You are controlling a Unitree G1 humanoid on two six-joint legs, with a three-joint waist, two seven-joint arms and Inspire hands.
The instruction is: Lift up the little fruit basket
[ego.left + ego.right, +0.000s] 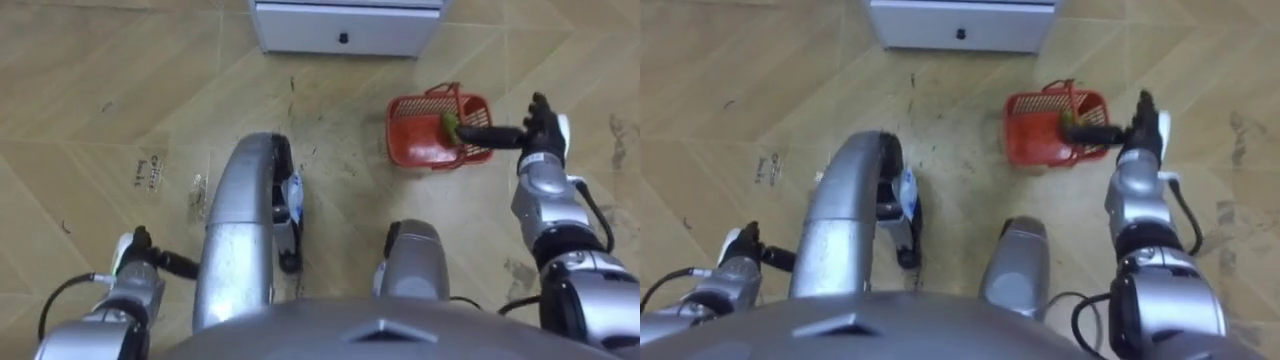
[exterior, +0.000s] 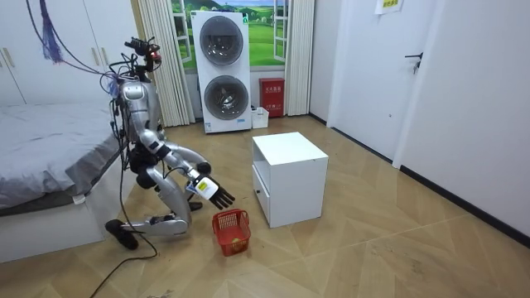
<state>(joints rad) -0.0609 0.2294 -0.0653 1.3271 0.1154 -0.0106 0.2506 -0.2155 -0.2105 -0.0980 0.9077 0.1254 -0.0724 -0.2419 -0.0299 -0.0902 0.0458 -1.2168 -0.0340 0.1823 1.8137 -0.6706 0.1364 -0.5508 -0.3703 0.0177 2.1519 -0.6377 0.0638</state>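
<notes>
The red plastic fruit basket [image 1: 430, 135] stands on the wooden floor ahead and to my right, with its handle raised and a green fruit [image 1: 450, 125] inside. My right hand [image 1: 542, 130] hovers just right of the basket, open, fingers straight, and its thumb reaches over the basket's right rim. The room view shows me kneeling low on the floor, the right hand [image 2: 217, 193] spread above the basket [image 2: 232, 232]. Low beside my left knee, my left hand [image 1: 138, 262] hangs idle with relaxed fingers.
A white cabinet with a drawer [image 1: 345, 25] stands right behind the basket. In the room view a bed [image 2: 50, 157] is behind me, stacked washing machines [image 2: 222, 70] are at the far wall, and there is open floor toward the door.
</notes>
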